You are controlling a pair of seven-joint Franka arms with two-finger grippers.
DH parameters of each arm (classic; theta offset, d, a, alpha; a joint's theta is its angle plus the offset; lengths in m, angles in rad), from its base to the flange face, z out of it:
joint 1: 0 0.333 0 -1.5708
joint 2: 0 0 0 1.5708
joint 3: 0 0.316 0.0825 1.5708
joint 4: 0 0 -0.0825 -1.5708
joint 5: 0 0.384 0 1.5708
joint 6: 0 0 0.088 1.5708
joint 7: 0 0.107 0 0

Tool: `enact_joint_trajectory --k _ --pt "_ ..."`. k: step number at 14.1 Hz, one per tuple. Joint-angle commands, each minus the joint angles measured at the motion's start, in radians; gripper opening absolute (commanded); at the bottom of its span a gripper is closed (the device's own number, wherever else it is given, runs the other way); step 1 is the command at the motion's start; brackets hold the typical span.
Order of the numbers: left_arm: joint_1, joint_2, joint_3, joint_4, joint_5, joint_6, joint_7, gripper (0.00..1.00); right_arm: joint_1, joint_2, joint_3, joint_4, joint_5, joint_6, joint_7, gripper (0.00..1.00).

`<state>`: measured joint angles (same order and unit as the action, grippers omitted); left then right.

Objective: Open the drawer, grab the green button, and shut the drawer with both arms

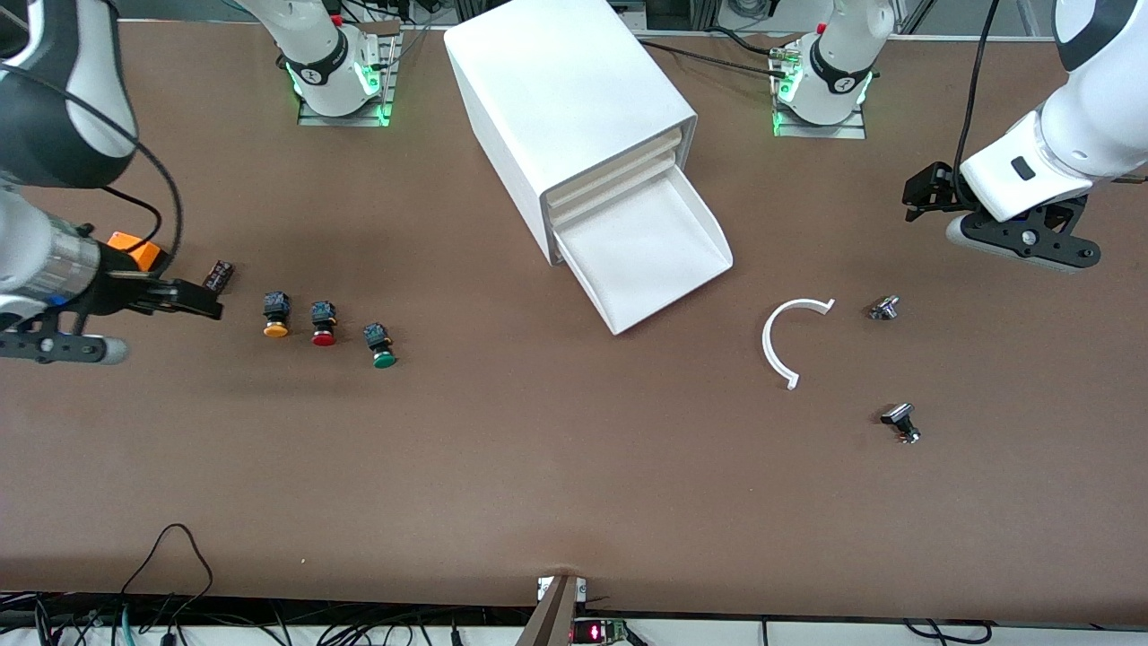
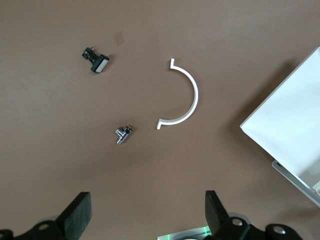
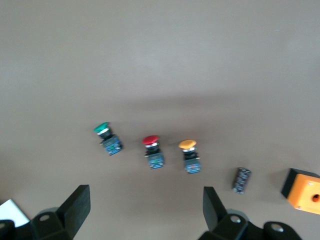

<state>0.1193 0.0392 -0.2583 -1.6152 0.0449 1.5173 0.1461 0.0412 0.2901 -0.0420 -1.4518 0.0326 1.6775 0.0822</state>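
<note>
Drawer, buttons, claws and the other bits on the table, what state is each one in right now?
Drawer: lowest one, pulled out, nothing visible inside.
Upper drawers: pushed in.
Green button: lying on the table, ungripped.
Red button: lying on the table.
Orange button: lying on the table.
White curved piece: flat on the table.
Left claw: open, holding nothing.
Right claw: open, holding nothing.

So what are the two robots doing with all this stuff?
Right now neither is holding anything. The bottom drawer of the white cabinet is pulled out, and it looks empty. The green button lies on the table in a row with a red button and an orange button. The right gripper hangs open over that row, and the left gripper waits open near a white curved piece.
</note>
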Motion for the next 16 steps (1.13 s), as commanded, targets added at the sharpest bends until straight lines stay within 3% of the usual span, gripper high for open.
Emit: enact_joint_trajectory --k 1,4,11,16 --pt "-0.001 0.014 -0.001 0.037 -0.007 -0.032 -0.005 1.0 -0.035 -0.044 0.03 -0.016 -0.048 -0.013 -0.036 1.0" --pt "0.014 0.022 0.008 0.037 -0.011 0.001 -0.003 1.0 -0.066 -0.08 0.03 -0.018 -0.048 -0.016 -0.042 1.0" --pt "0.051 0.008 0.011 -0.008 -0.048 0.063 -0.006 1.0 -0.073 -0.127 -0.042 -0.016 -0.054 -0.097 -0.104 1.0" --pt "0.051 -0.022 0.01 -0.043 -0.048 0.064 -0.006 1.0 -0.069 -0.222 -0.035 -0.14 -0.051 -0.032 -0.116 1.0"
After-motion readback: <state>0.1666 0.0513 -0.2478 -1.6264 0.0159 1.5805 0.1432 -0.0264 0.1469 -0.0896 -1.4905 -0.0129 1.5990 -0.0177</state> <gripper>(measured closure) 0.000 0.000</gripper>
